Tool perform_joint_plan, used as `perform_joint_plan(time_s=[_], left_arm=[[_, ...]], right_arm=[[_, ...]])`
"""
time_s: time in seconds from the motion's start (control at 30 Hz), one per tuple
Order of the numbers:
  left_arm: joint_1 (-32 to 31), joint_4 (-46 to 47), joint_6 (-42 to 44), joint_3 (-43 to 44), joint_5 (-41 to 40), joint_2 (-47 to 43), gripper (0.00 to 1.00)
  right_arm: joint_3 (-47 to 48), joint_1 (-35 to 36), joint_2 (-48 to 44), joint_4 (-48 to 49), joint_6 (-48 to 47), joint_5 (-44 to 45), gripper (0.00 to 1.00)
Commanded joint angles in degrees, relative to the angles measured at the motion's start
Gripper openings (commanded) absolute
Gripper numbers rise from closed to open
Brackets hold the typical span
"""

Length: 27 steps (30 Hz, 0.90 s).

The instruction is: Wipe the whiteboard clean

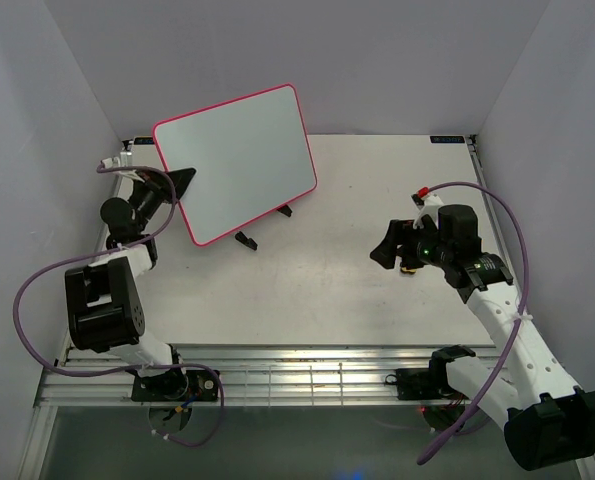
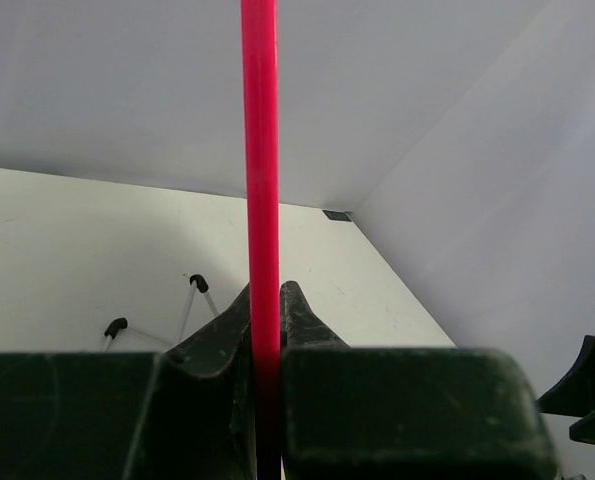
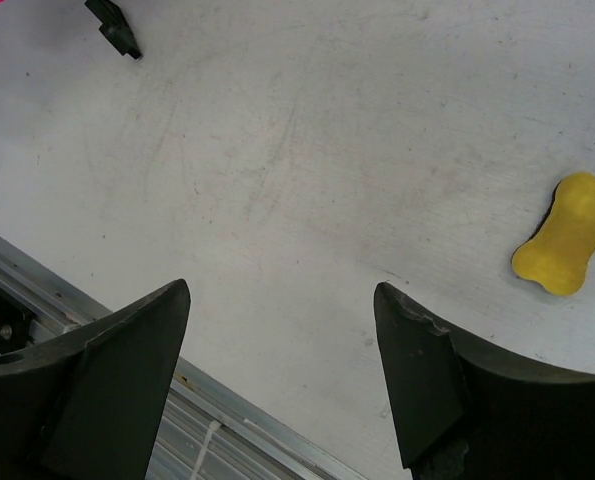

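The whiteboard (image 1: 239,160) stands tilted at the back left of the table on its thin silver wire stand (image 1: 245,240). Its white face shows no writing from above. My left gripper (image 1: 180,182) is shut on the board's left rim. In the left wrist view that pink-red rim (image 2: 260,150) runs straight up, pinched between the black fingers of the left gripper (image 2: 265,300). My right gripper (image 1: 382,248) hovers open over the table's right half, and nothing lies between the tips of the right gripper (image 3: 282,290). A yellow eraser block (image 3: 567,235) lies on the table to its right.
White walls close in the table on the left, back and right. A slotted metal rail (image 1: 307,375) runs along the near edge, seen close below the right fingers (image 3: 127,340). One black stand foot (image 3: 115,27) shows at the top of the right wrist view.
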Motion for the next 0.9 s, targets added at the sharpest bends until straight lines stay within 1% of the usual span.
perform_joint_plan(time_s=[0.0, 0.27, 0.4, 0.73, 0.87], left_arm=[[1.37, 13.64, -2.74, 2.29, -4.33, -1.76, 0.0], [1.99, 14.43, -2.65, 1.77, -3.81, -0.35, 0.0], [2.08, 17.15, -4.05, 0.71, -3.45, 1.93, 0.0], [1.99, 16.1, -0.63, -1.84, -5.03, 1.93, 0.0], [1.99, 19.34, 0.77, -4.03, -6.52, 2.11, 0.0]], right_arm=[[-0.43, 0.61, 0.22, 1.08, -1.06, -1.06, 0.8], [-0.16, 1.84, 0.75, 0.72, -1.5, -1.14, 0.8], [0.1, 2.37, 1.19, 0.64, -1.76, -1.14, 0.8], [0.8, 3.86, 1.89, 0.02, -2.38, -0.88, 0.79], [0.89, 4.3, 2.16, -0.07, -2.73, -0.88, 0.79]])
